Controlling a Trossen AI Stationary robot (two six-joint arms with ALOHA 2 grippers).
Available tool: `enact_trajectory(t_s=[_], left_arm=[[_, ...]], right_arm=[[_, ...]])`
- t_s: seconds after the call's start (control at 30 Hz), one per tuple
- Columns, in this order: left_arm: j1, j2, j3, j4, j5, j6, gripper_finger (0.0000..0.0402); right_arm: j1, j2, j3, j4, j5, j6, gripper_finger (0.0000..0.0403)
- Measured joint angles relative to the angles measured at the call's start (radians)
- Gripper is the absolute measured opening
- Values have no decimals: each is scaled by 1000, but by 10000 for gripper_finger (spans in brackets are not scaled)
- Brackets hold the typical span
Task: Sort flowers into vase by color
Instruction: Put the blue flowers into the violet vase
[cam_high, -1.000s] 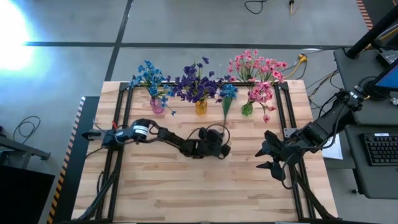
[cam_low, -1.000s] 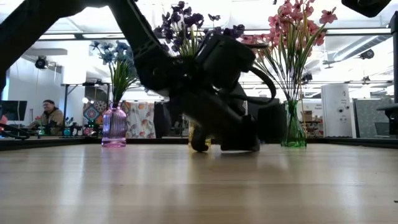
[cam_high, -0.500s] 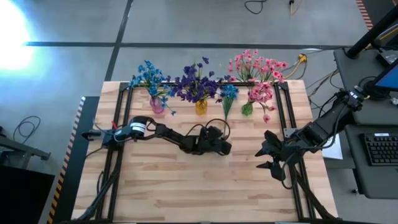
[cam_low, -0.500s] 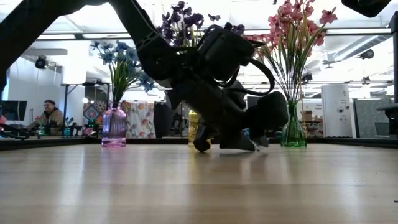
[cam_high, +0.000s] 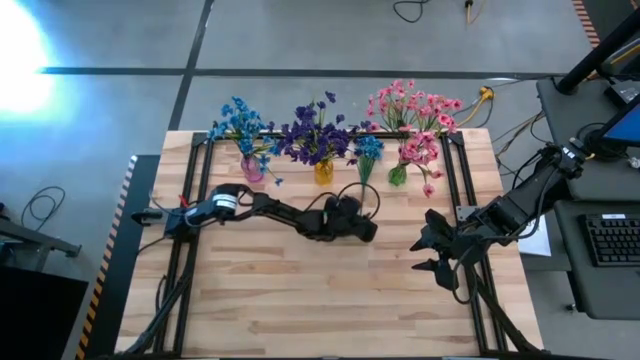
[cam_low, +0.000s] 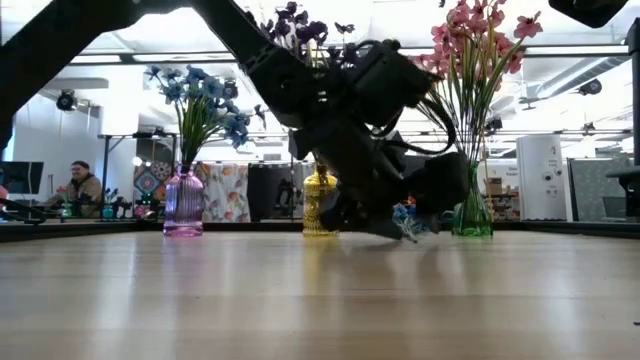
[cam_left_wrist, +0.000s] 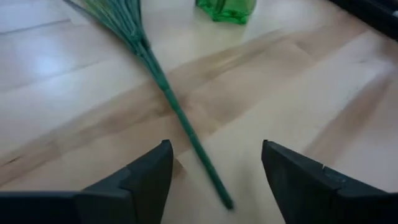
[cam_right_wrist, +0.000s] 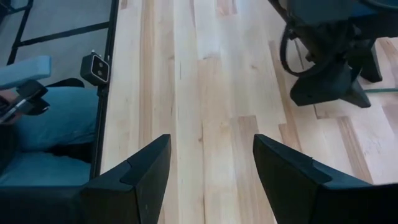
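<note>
Three vases stand along the far edge. A pink vase (cam_high: 252, 168) holds blue flowers (cam_high: 238, 122), a yellow vase (cam_high: 323, 172) holds purple flowers (cam_high: 315, 138), and a green vase (cam_high: 398, 175) holds pink flowers (cam_high: 412, 110). One blue sprig (cam_high: 366, 158) lies flat on the table between the yellow and green vases. Its stem (cam_left_wrist: 180, 118) runs toward my left gripper (cam_left_wrist: 216, 149). That gripper is open and low over the table, a finger on either side of the stem's free end (cam_left_wrist: 227, 203), without touching it. My right gripper (cam_high: 437, 255) waits open near the table's right edge.
Black frame rails (cam_high: 195, 200) run along the table's left and right sides. The near half of the wooden top (cam_high: 320, 300) is bare. A person sits in the room beyond the table (cam_low: 80, 185), and a person's legs show beside the table (cam_right_wrist: 56, 124).
My left gripper has moved a little toward the far right, toward the lying blue sprig and the green vase, staying low over the table. The sprig has stayed where it was.
</note>
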Motion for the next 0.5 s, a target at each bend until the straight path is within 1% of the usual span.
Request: enact_trajectory(t_s=[0.1,0.2,0.5], left_arm=[[12,8,1,-1,15,-10,221],[13,9,-1,-10,18,-18,189],[12,10,-2,-40,-5,-29,41]], right_arm=[[0,0,0,0,0,0,219],[0,0,0,0,0,0,219],[0,0,0,0,0,0,219]])
